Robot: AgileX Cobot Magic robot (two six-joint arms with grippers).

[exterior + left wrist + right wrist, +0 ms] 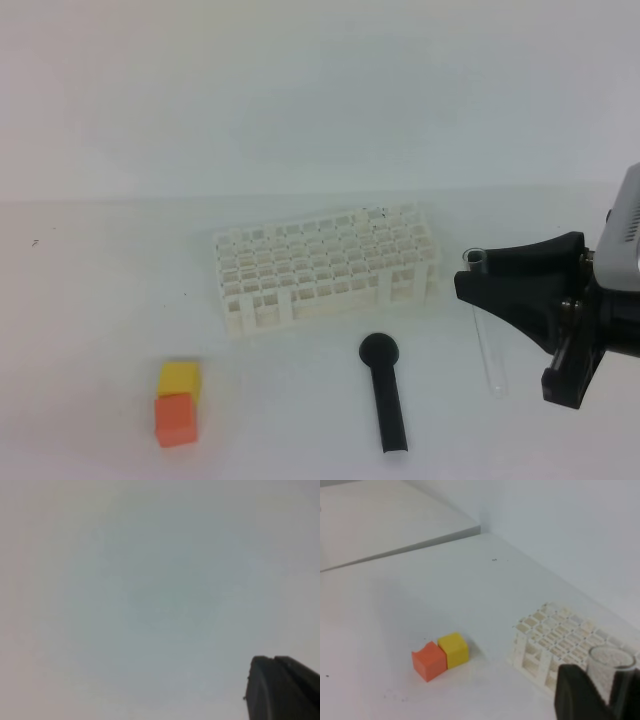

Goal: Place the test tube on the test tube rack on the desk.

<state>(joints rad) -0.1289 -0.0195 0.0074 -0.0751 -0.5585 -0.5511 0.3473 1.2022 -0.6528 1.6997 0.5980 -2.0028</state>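
The clear test tube [487, 330] hangs nearly upright to the right of the white test tube rack [300, 300], its rounded end low near the desk [100, 300]. My right gripper [470, 278] is shut on the tube just below its rimmed mouth. In the right wrist view the tube's mouth [612, 659] shows between the black fingers [575, 690], with the rack [555, 630] just beyond. The rack's holes look empty. Only one dark fingertip [280, 690] of my left gripper shows, over blank white surface.
A black round-headed stick [385, 390] lies in front of the rack. An orange cube [175, 418] and a yellow cube [179, 378] touch each other at the front left; both show in the right wrist view [428, 661] [454, 649]. A white wall stands behind.
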